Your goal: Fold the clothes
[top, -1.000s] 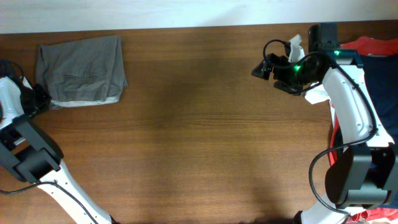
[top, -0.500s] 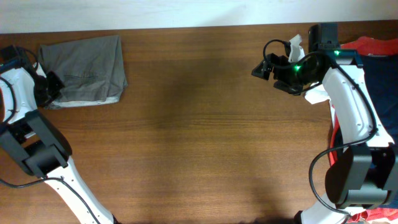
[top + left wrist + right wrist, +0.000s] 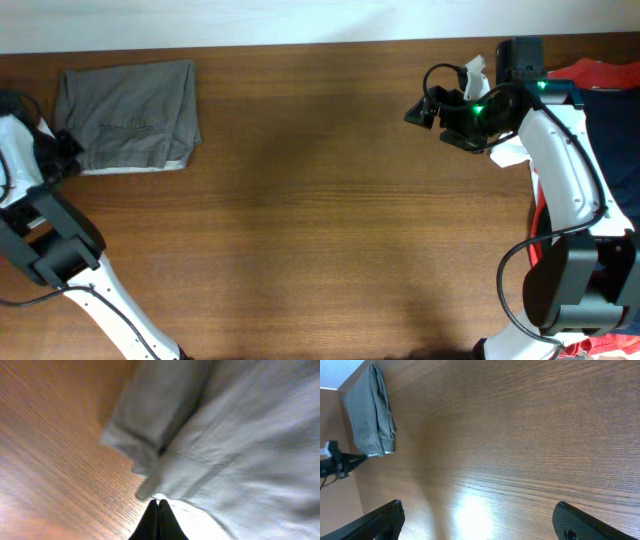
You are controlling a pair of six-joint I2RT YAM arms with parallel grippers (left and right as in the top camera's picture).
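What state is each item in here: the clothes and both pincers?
Grey shorts: folded, lying flat.
Left pincer: shut, tips at the shorts' pale edge.
Right pincer: open, holding nothing.
Red garment: bunched, not folded.
Navy garment: bunched, not folded.

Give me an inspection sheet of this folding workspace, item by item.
Surface: brown wooden table, grain visible.
Job's things: grey-olive woven garment, folded, at the far left corner.
Clutter: red-orange garment and navy blue garment piled at the right edge.
Grippers: left gripper shut, tips at the grey garment's pale edge; right gripper open over bare wood.
Cables: black cable looped near the right edge.
Surroundings: pale wall behind the table.
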